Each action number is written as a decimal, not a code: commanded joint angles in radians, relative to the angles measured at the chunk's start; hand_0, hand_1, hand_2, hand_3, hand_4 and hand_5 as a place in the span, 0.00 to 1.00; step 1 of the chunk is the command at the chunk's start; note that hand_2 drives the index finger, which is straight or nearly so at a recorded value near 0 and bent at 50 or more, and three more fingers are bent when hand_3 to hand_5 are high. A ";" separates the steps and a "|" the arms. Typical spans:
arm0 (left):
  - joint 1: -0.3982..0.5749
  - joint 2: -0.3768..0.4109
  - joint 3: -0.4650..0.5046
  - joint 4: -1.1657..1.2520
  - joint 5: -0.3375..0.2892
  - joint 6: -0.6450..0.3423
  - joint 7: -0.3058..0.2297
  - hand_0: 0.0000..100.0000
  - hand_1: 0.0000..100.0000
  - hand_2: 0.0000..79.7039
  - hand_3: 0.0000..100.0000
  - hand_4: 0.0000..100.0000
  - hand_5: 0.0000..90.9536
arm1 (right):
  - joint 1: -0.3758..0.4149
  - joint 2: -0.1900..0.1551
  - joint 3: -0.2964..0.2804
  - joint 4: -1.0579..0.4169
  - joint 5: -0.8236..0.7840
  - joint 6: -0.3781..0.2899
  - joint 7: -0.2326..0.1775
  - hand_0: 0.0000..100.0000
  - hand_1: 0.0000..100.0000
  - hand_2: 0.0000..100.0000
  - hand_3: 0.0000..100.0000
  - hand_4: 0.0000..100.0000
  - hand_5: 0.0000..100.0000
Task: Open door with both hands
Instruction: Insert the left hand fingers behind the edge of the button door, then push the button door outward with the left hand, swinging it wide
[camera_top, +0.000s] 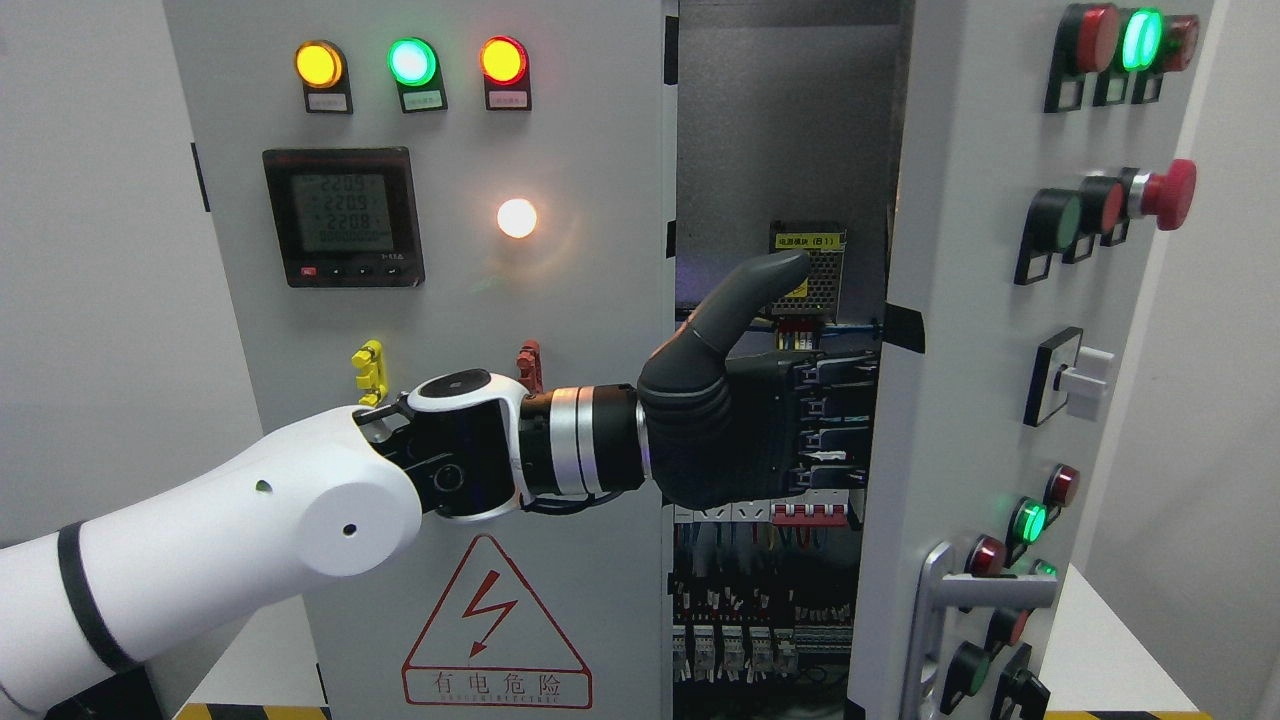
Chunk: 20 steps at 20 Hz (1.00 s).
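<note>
Reaching into the gap, left hand (745, 420) extends straight fingers behind right door (965, 330) edge, thumb raised. Risk: fingers slipping off, or snagging wiring (760, 600) below.

Left hand (745, 420) fingers extended behind half-open right door (960, 400) edge

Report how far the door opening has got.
Done: the right door is partly swung out, exposing wiring inside. In hand: the left hand reaches into the gap, fingers behind the door's edge. Left: swinging it wider; the left door looks closed, and no right hand shows.
</note>
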 joint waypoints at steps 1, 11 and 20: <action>-0.002 -0.049 -0.003 -0.007 -0.002 -0.007 0.021 0.00 0.00 0.00 0.00 0.03 0.00 | 0.000 0.000 0.000 0.000 0.000 -0.001 -0.001 0.11 0.00 0.00 0.00 0.00 0.00; -0.030 -0.093 -0.001 -0.065 -0.007 -0.007 0.139 0.00 0.00 0.00 0.00 0.03 0.00 | 0.000 0.000 0.000 0.000 0.000 -0.001 -0.001 0.11 0.00 0.00 0.00 0.00 0.00; -0.047 -0.127 0.002 -0.134 -0.007 -0.007 0.194 0.00 0.00 0.00 0.00 0.03 0.00 | 0.000 0.000 0.000 0.000 0.000 -0.001 -0.001 0.11 0.00 0.00 0.00 0.00 0.00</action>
